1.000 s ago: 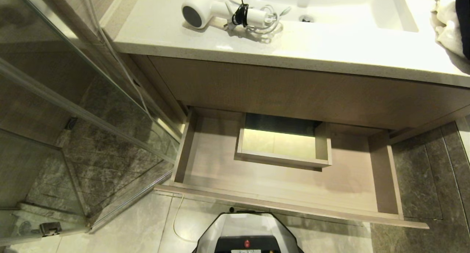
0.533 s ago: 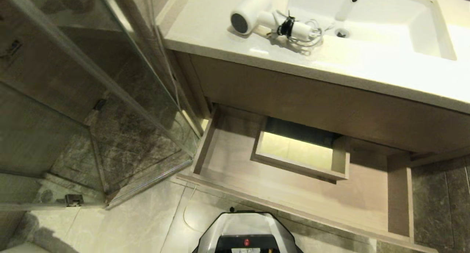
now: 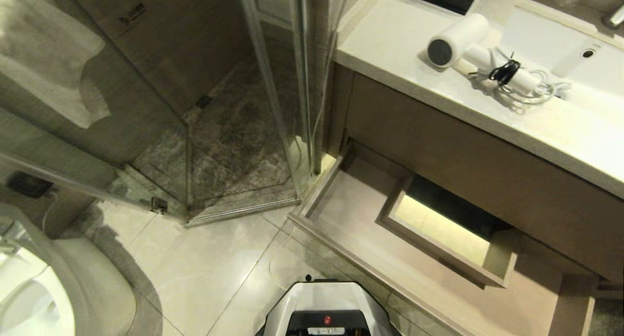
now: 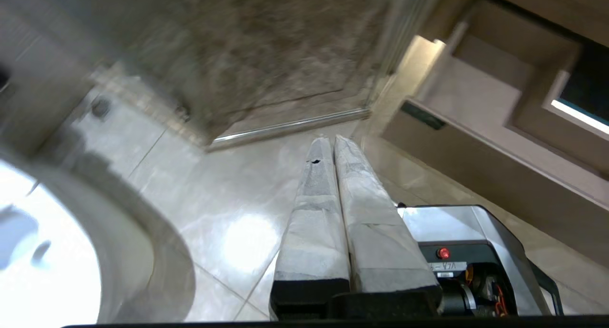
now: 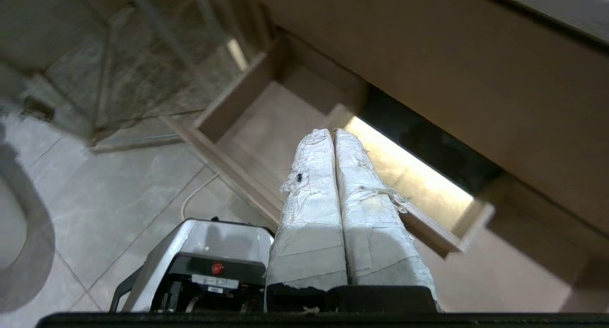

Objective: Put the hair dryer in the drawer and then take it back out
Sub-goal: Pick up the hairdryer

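The white hair dryer [image 3: 468,48] lies on the vanity counter [image 3: 390,48] at the upper right of the head view, dark round end toward me, its cord bundled by a black tie. Below the counter the wood-grain drawer [image 3: 351,214] stands pulled out and holds nothing; its boxed cut-out [image 3: 441,231] sits at the back. Neither arm shows in the head view. My left gripper [image 4: 331,138] is shut, empty, hanging over the floor tiles. My right gripper [image 5: 333,132] is shut, empty, above the drawer [image 5: 266,128].
A glass shower enclosure [image 3: 234,107] stands left of the vanity, its corner close to the drawer's left end. A white toilet [image 3: 29,297] is at the lower left. The sink basin [image 3: 575,53] lies right of the hair dryer. My base [image 3: 326,309] is at the bottom.
The whole head view has swung left and tilted: vanity, drawer and hair dryer slid to the right of the picture, and the toilet came into view. Nothing itself moved.
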{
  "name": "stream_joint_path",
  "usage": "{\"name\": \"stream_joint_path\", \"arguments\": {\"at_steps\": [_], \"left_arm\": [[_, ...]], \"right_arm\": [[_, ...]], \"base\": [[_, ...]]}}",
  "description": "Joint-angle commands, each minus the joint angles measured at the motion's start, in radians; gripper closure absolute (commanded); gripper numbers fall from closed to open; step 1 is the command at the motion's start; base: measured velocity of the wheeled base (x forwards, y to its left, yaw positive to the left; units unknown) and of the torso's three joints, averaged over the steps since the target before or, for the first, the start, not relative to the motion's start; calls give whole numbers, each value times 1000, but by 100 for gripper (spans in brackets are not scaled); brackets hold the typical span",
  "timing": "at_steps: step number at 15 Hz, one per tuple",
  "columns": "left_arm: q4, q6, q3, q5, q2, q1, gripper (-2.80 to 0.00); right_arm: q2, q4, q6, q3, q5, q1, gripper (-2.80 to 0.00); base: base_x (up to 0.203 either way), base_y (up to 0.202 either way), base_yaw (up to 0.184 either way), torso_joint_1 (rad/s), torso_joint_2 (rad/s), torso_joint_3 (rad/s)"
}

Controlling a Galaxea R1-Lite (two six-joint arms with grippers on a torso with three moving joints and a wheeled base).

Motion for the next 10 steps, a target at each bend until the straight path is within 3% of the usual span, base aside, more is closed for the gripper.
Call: {"name": "stream_joint_path", "arguments": {"at_steps": [1,10], "left_arm": [[-1,0,0,0,0,1,0],[-1,0,2,0,0,1,0]], "right_arm": [[-38,0,0,40,0,1,0],[-38,0,0,40,0,1,0]], "base": [[3,4,134,111,-232,-90],[0,-1,15,36,-71,-28]]}}
